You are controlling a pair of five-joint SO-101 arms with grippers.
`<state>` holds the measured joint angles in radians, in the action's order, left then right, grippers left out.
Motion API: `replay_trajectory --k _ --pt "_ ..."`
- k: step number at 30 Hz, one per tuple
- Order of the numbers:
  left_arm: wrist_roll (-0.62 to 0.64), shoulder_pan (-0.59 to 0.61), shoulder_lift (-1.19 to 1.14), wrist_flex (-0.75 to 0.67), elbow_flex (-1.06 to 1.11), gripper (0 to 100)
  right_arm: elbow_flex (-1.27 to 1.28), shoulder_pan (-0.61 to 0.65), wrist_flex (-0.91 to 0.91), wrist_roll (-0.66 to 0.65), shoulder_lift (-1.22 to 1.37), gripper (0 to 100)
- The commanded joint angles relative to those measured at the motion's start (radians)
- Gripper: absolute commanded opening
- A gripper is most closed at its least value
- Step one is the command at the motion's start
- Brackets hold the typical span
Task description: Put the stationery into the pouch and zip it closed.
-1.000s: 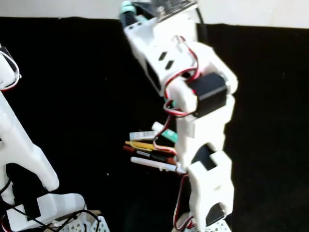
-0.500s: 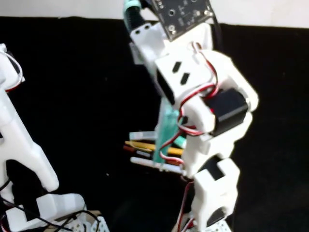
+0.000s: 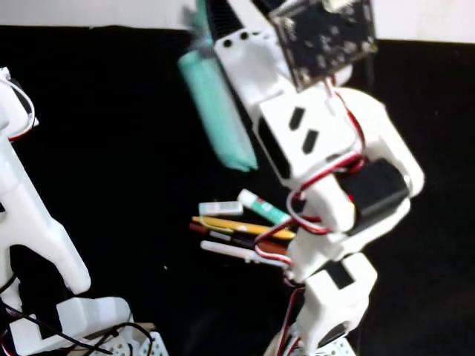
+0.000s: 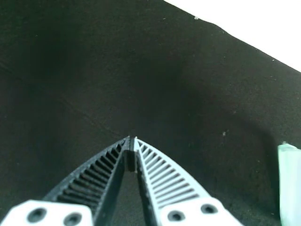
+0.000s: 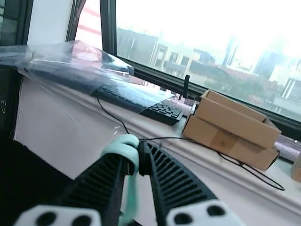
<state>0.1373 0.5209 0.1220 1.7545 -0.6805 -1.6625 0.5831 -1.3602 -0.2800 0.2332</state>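
- Pouch (image 3: 219, 111) first: where does it sit against the stationery (image 3: 237, 226)?
- Off the worktop (image 3: 111, 148), up in the air on the wall side of the pile. It is teal and hangs tilted. The right claw (image 5: 139, 157) is clamped on a teal loop at its upper end.
- And the pile itself?
- Lying flat on the black worktop. There is a yellow pencil (image 3: 226, 223), a white pen (image 3: 234, 250) and dark pens between them. A small white block (image 3: 220, 208) and a teal-and-white marker (image 3: 261, 207) lie on the pile's wall side.
- Anything blocking it?
- The right arm (image 3: 334, 170). In the high view its lower links and red wires (image 3: 293, 211) cross over one end of the pile, so the tips there are hidden.
- Left claw (image 4: 131, 141)?
- Closed on nothing, tips touching, over bare worktop. The left arm (image 3: 37, 230) stands well apart from the pile, on the side away from the right arm.
- Other clutter?
- Beyond the pile, past the worktop's edge, a window (image 5: 211, 37) above a white ledge. On the ledge are a cardboard box (image 5: 233, 125), a keyboard (image 5: 162, 112) at the edge of a clear plastic sheet (image 5: 70, 61), and a thin black cable (image 5: 254, 172).
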Motion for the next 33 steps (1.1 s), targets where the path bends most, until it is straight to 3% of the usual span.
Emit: replay_trajectory --k 1,11,22,29,33 --pt "-0.003 -0.015 0.027 0.005 0.001 1 -0.113 -0.007 -0.028 -0.012 -0.038 0.6" --pt "-0.012 -0.03 0.027 0.005 0.002 1 -0.113 -0.015 0.045 -0.012 -0.056 0.6" --pt "-0.137 -0.163 0.024 0.002 0.004 1 -0.113 0.033 0.022 -0.009 -0.061 0.6" --pt "-0.184 -0.311 -0.041 -0.218 0.107 1 -0.113 0.038 0.01 -0.011 -0.059 0.6" --pt "-0.186 -0.372 -0.122 -0.273 0.147 1 -0.113 0.036 0.008 -0.011 -0.056 0.6"
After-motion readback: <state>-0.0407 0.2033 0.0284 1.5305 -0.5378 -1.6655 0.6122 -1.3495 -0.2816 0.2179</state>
